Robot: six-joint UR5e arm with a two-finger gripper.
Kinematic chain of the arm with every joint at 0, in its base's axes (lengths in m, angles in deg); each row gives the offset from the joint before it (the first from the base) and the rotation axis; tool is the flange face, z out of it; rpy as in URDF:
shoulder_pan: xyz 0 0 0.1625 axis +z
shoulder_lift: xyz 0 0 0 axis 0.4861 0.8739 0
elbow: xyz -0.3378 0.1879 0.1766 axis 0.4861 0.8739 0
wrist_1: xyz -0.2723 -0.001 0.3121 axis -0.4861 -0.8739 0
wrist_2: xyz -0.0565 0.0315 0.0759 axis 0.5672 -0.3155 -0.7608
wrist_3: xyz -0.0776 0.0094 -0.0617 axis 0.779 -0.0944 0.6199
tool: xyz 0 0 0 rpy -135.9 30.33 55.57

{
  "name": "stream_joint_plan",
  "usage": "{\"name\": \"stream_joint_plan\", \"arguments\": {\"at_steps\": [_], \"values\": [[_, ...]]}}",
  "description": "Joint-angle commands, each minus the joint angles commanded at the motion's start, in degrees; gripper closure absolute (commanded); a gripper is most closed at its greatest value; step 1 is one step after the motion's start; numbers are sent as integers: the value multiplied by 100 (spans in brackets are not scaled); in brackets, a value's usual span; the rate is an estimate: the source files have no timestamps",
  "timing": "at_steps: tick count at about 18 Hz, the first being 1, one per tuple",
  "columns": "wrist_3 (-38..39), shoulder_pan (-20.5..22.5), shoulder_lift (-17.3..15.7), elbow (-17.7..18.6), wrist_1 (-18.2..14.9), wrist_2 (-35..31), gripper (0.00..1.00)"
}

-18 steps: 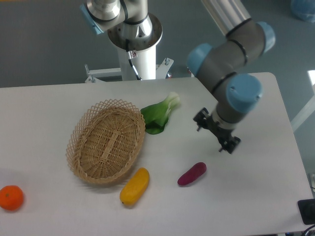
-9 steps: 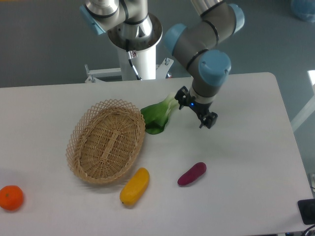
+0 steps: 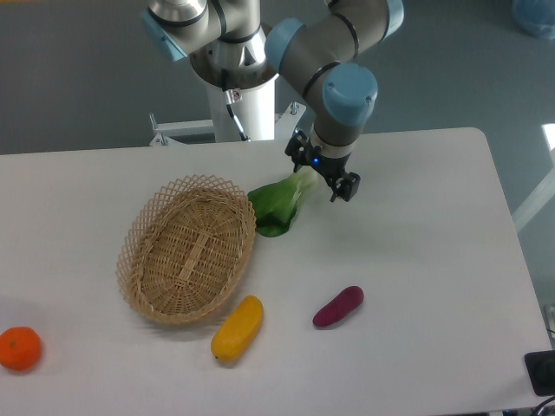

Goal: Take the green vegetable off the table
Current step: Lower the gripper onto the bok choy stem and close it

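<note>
Bok choy, the green vegetable [image 3: 279, 205], lies flat on the table [image 3: 434, 225], just down-left of the gripper [image 3: 323, 171]. Its pale stem end points up-right and sits right under the near finger; leaves trail away down-left. Can't tell if the finger touches the stem or hangs just above it.

Left to right:
- orange fruit [image 3: 19, 348]: far left and well below the gripper, near the table's front-left edge.
- wicker basket [image 3: 188, 248]: left of and below the gripper, oval, tilted long axis. Its right rim is touching or just beside the bok choy leaves.
- yellow fruit [image 3: 238, 328]: well below the gripper and a bit left, just off the basket's lower rim.
- bok choy: as above.
- gripper: fingers spread apart, one tip at the stem end, the other out to the lower right over bare table. Nothing held between them. Wrist and blue joint cap sit directly above it.
- purple vegetable [image 3: 338, 306]: well below the gripper, slightly right, apart from everything else.

Robot base column [image 3: 236, 87] stands behind the table, up-left of the gripper.
</note>
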Motion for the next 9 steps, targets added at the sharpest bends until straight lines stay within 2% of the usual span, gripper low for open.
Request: {"name": "stream_joint_plan", "arguments": {"at_steps": [4, 9], "values": [[9, -9, 9, 220, 158, -9, 0], [0, -18, 193, 475, 772, -18, 0]]}}
